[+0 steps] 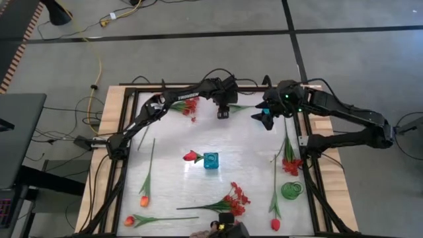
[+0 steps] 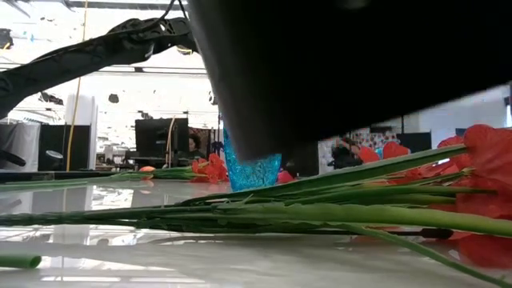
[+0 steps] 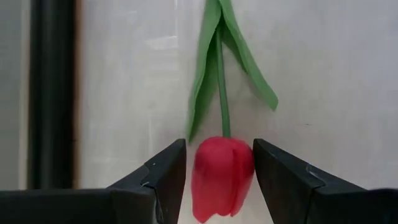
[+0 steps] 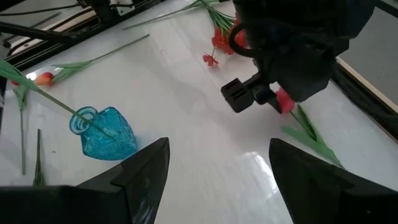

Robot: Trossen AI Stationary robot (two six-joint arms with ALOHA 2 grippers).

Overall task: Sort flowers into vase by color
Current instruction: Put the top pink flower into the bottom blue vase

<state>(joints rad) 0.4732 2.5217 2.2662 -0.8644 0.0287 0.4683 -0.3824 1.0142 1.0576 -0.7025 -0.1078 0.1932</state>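
Red tulip bud: a red tulip bud (image 3: pixel 222 175) is seen in the left wrist view between the left gripper's (image 1: pixel 223 113) two fingers, with its green stem (image 3: pixel 221 81) and leaves running away from the gripper. In the right wrist view the bud shows at the gripper's tip while the stem trails onto the white table (image 1: pixel 172 142).
Left gripper: the jaws are set on either side of the bud, close against it; whether the bud is truly pinched cannot be told. The gripper is placed at the far middle of the table.
Why so held: the flower is judged to be taken by its head so that the stem is left free to be fed into a vase mouth.
Blue vase: a blue glass vase (image 1: pixel 211 160) stands at the table's centre, nearer than the left gripper and well apart from it. One red flower (image 1: pixel 192 157) is already lodged in it, leaning left.
Green vase: a green vase (image 1: pixel 291 190) is seen at the near right, beside loose red flowers (image 1: pixel 291 165).
Right gripper: the right gripper (image 1: pixel 266 118) is held just right of the left one, above the table, with its fingers spread apart and nothing between them.
Other flowers: orange buds (image 1: pixel 143 199) lie at the near left; a red spray (image 1: pixel 235 200) lies near centre; another red spray (image 1: pixel 190 108) lies at the far left.
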